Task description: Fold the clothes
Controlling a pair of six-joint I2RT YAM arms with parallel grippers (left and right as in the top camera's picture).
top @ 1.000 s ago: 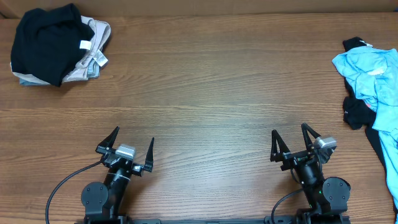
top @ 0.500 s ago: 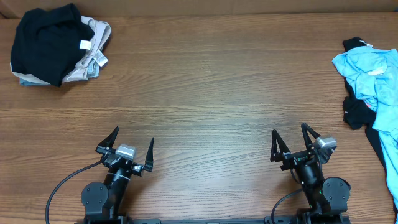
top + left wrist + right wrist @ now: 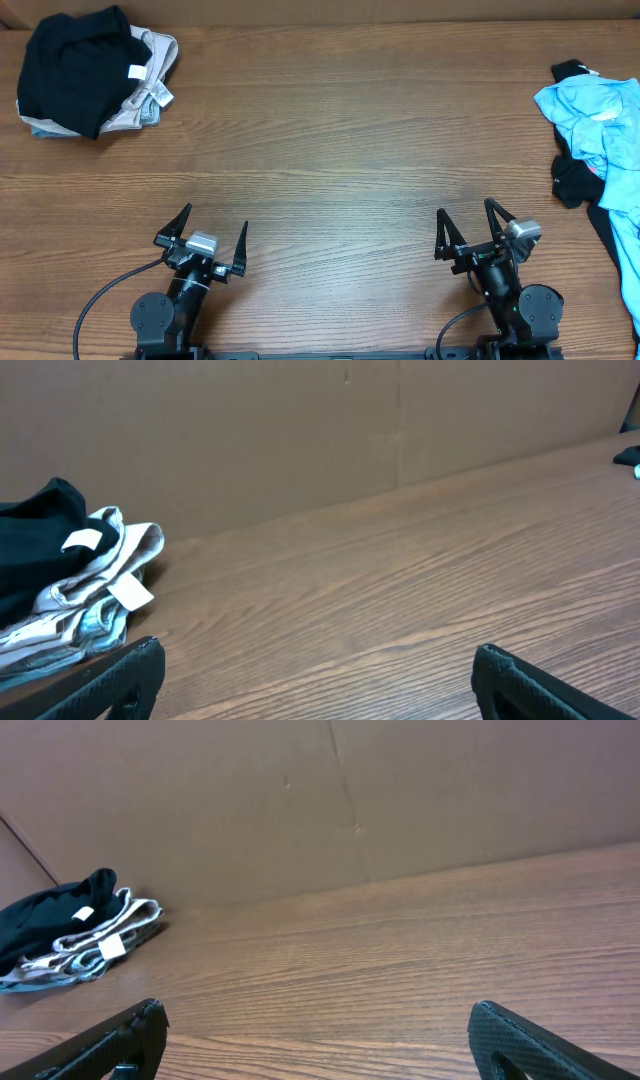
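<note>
While the left gripper (image 3: pixel 215 220) and right gripper (image 3: pixel 466 210) rest low in frame, fingers spread and empty, folding looks unstarted. The light blue T-shirt (image 3: pixel 600 120) lies crumpled at far right — a black-and-beige pile (image 3: pixel 75 70) sits upper left.

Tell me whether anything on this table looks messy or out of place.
Yes: the crumpled light blue T-shirt lies bunched at the brown wooden table's right edge, tangled with small black garments and running out of the overhead view. The black-topped clothes pile at far left looks tidier.
</note>
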